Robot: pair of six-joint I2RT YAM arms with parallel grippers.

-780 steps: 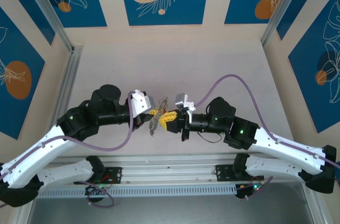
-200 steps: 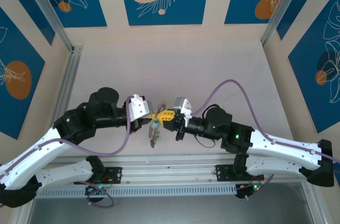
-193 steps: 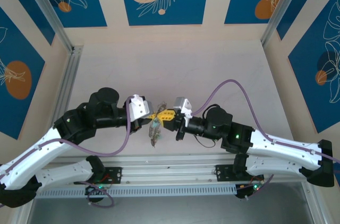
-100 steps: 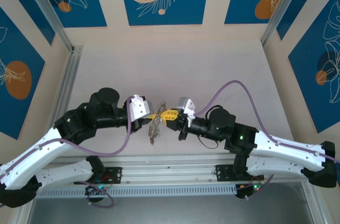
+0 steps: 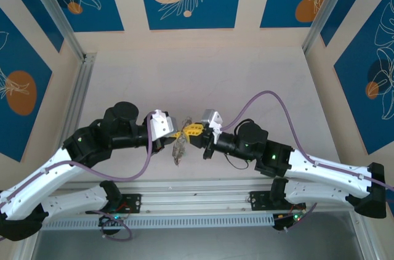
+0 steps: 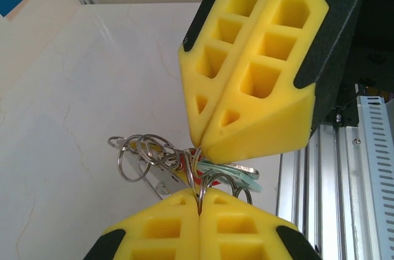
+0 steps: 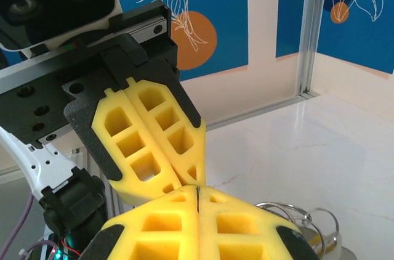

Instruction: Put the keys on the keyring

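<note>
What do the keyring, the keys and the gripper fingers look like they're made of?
Keyring: thin grey metal wire, polished; it glints.
Keys: shiny silvery metal; one has a teal head, likely plastic.
Fingers: matte yellow, maybe foam or soft plastic, with moulded pockets and black backing.

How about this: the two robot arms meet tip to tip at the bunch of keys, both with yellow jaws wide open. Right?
Not quite. Both pairs of jaws are shut, not wide open; the left wrist view shows the left gripper and right gripper each closed to a seam. They do meet tip to tip at the keys.
</note>
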